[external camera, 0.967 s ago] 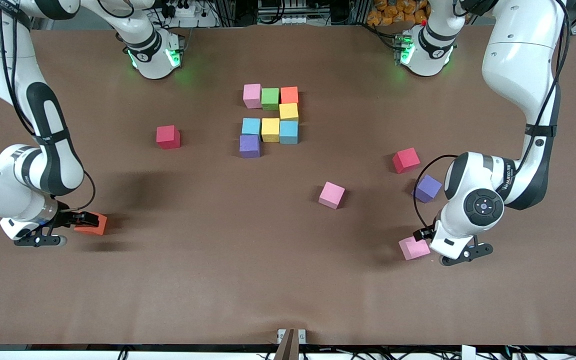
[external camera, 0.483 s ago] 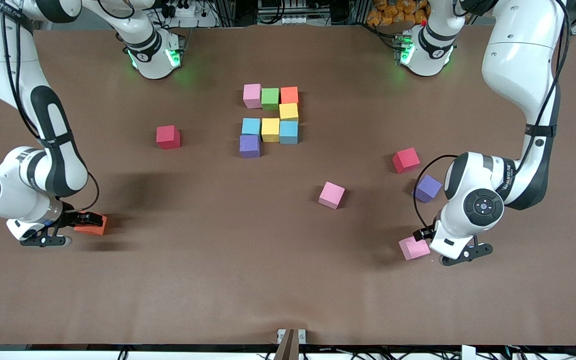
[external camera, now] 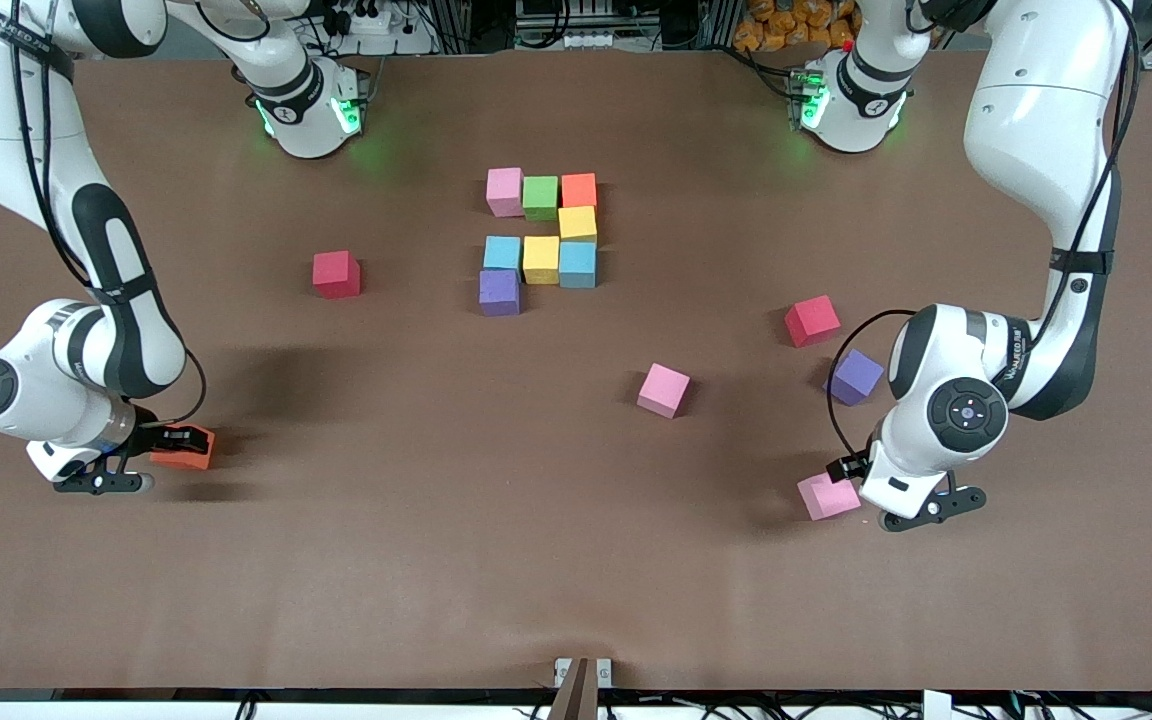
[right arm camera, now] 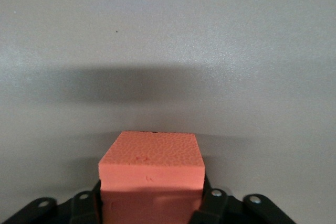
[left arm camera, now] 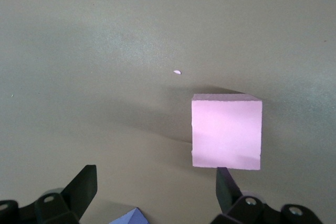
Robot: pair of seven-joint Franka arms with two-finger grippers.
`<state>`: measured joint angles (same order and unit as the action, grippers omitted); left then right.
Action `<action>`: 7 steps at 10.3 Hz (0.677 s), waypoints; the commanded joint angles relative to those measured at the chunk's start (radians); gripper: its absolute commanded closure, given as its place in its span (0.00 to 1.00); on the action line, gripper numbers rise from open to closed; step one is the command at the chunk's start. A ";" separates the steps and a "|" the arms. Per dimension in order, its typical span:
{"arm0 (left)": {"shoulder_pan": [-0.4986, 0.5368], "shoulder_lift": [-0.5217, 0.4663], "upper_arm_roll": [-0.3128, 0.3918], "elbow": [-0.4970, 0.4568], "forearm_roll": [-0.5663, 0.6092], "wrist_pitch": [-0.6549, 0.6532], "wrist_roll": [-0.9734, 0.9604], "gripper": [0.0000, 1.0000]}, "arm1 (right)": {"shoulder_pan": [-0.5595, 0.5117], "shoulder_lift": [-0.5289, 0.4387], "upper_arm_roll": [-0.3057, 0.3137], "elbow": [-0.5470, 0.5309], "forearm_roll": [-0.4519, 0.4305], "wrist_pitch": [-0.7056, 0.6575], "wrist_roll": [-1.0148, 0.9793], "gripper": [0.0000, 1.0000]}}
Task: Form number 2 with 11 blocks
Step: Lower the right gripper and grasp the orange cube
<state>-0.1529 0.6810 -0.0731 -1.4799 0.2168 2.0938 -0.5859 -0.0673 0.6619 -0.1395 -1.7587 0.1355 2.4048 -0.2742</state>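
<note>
Eight blocks touch in a partial number 2 at mid table: pink, green, orange, yellow, two light blue, yellow, purple. At the right arm's end of the table, my right gripper is closing on an orange block low at the table, with a finger on each side. My left gripper hangs open over bare table. A pink block lies just outside one finger. Another pink block lies loose nearer the middle.
A loose purple cube sits close by the left arm's wrist, and its corner shows in the left wrist view. Two red cubes lie apart on either side of the digit. The brown table has an open stretch toward the front camera.
The right gripper's jaws are closing on the orange block, and the right arm has shifted slightly toward the middle. The left arm and the other blocks have not moved.
</note>
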 commanded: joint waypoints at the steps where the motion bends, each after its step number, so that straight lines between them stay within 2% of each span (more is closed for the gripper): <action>1: -0.005 0.005 0.004 0.009 0.027 0.003 -0.020 0.00 | 0.004 0.010 -0.002 0.025 0.006 -0.006 0.015 0.74; 3: -0.005 0.005 0.004 0.009 0.029 0.003 -0.020 0.00 | 0.012 -0.013 -0.002 0.022 0.006 -0.006 0.013 0.74; 7: -0.005 0.003 0.004 0.009 0.029 0.003 -0.020 0.00 | 0.119 -0.206 0.000 -0.093 0.010 -0.033 0.058 0.72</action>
<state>-0.1526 0.6820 -0.0726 -1.4793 0.2170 2.0938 -0.5859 0.0001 0.5603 -0.1373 -1.7513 0.1364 2.3779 -0.2591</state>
